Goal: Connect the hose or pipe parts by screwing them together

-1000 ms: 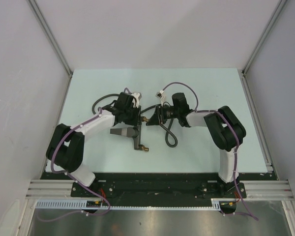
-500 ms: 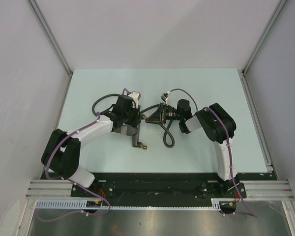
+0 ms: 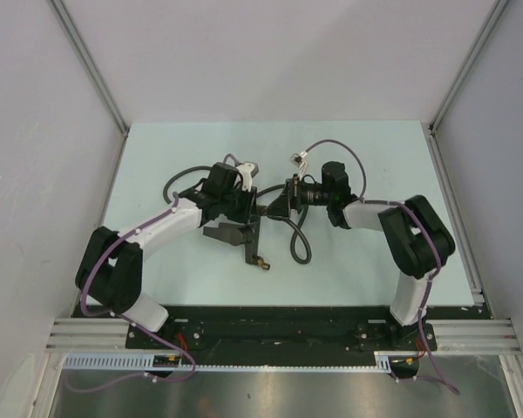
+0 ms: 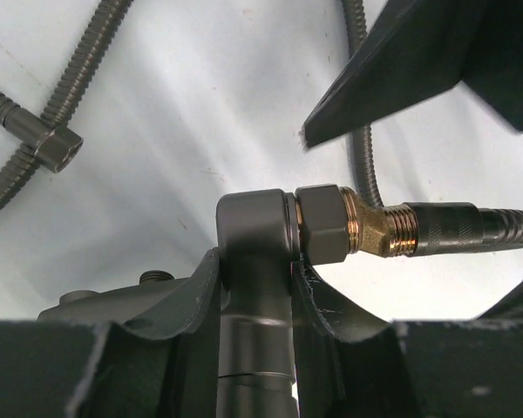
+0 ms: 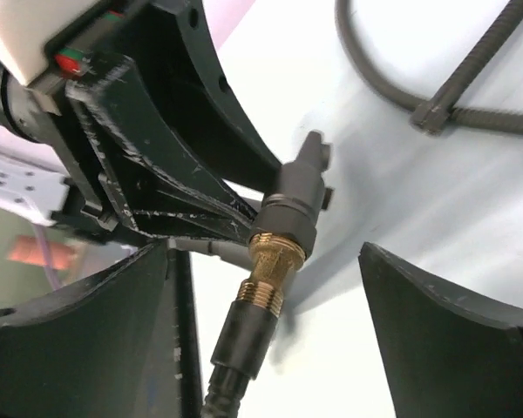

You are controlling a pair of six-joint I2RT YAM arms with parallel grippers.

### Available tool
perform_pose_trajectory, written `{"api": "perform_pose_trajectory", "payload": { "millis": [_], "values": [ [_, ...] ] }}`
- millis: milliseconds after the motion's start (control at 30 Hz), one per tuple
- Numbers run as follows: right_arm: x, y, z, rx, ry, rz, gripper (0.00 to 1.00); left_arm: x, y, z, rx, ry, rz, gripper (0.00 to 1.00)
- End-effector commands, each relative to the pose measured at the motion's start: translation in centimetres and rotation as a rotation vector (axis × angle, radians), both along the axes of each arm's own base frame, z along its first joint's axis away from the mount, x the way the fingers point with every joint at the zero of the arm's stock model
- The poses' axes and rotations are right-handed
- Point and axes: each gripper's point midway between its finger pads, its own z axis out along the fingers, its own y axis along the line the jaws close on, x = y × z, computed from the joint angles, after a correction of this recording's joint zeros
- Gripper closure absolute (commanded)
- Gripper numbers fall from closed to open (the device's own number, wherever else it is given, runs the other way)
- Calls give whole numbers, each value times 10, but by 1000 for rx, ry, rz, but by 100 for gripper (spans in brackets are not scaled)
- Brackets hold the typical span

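On the table (image 3: 349,279), a little left of centre: left gripper (image 4: 254,279) clamped narrow on the stem of the forked fitting (image 4: 253,218), one finger on each side, both touching. Fitting head points right; its hex collar meets the brass end (image 4: 379,228) of the hose (image 4: 497,222), with a few brass threads showing ahead of the hose's dark sleeve. Joint is held off the table surface, shadow beneath it. Seen from overhead, the fitting's other leg runs toward the near edge and ends in a small brass tip (image 3: 262,263). Right gripper (image 5: 263,252) faces the joint from the right, jaws spread wide, fingers (image 5: 453,331) standing either side of the sleeve and touching nothing. Hose leaves the joint to the right and curls in a loop on the table just near of the right gripper. Another dark loop lies left of the left gripper; a stretch carrying a hex nut (image 4: 57,148) lies flat on the table.
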Motion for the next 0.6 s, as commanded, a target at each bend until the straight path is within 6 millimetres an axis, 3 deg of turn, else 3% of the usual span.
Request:
{"api": "perform_pose_trajectory", "payload": {
  "millis": [0,167,233,267,300,400,467,533,567],
  "values": [
    [11,-27,-4,-216,-237,-74,0,4,-11,42,-60,-43,-43,100],
    [33,-54,4,-400,-381,-236,0,-1,-8,33,-33,10,-41,100],
    [38,-64,19,-512,-542,-292,0,-2,-6,27,-16,40,-44,100],
    [41,-64,23,-617,-621,-374,0,-2,-5,26,-9,46,-45,100],
    [43,-66,42,-649,-708,-427,0,-1,-4,25,-5,53,-42,100],
    [52,-66,64,-774,-861,-615,0,2,0,21,-5,89,-29,100],
    [53,-62,56,-851,-924,-608,0,2,1,18,-21,118,-26,100],
    [36,-47,32,-949,-988,-467,0,4,8,17,-30,134,-6,100],
    [33,-44,31,-943,-971,-476,0,5,10,17,-32,137,1,100]
  ]
}}
